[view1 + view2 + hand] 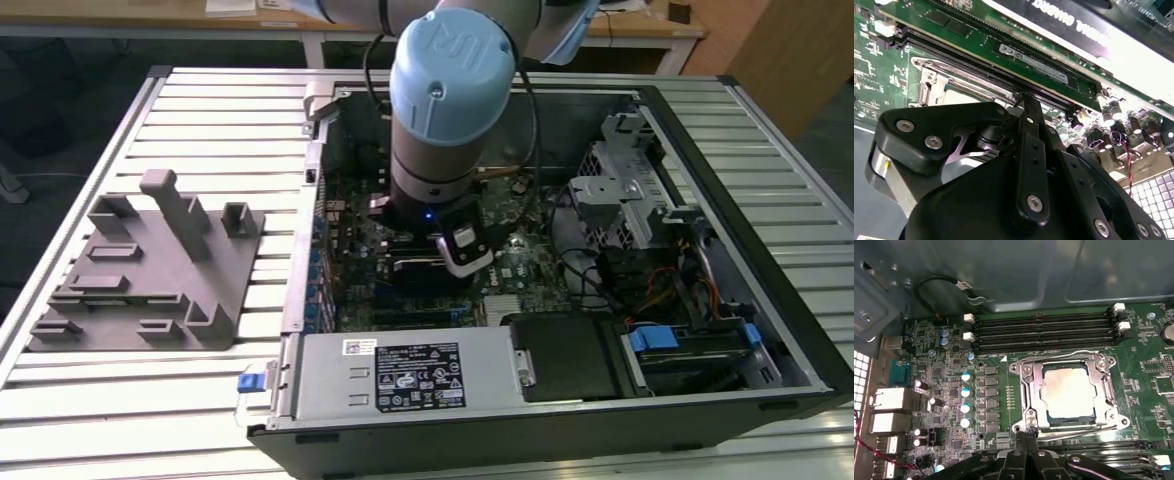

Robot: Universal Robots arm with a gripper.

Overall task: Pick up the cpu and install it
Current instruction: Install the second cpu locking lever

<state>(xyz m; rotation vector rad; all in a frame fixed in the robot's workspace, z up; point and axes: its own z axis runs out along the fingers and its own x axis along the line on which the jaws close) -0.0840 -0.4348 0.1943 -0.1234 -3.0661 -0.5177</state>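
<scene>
In the first wrist view the cpu (1066,392), a square chip with a silvery top plate, lies flat in the motherboard socket. The metal socket frame (1030,390) is closed around its rim. My gripper (1029,432) sits at the frame's near corner, its thin black fingers together with nothing between them. In the second wrist view the fingertips (1025,98) reach the edge of the same socket frame (961,75). In the exterior view the arm (447,100) reaches straight down into the open computer case, over the motherboard (521,270).
Memory slots (1044,330) run beside the socket, and capacitors (966,400) stand in a row on its other side. A grey fixture block (147,270) lies on the slatted table at the exterior view's left. The power supply (400,375), drive cage (621,185) and cables crowd the case.
</scene>
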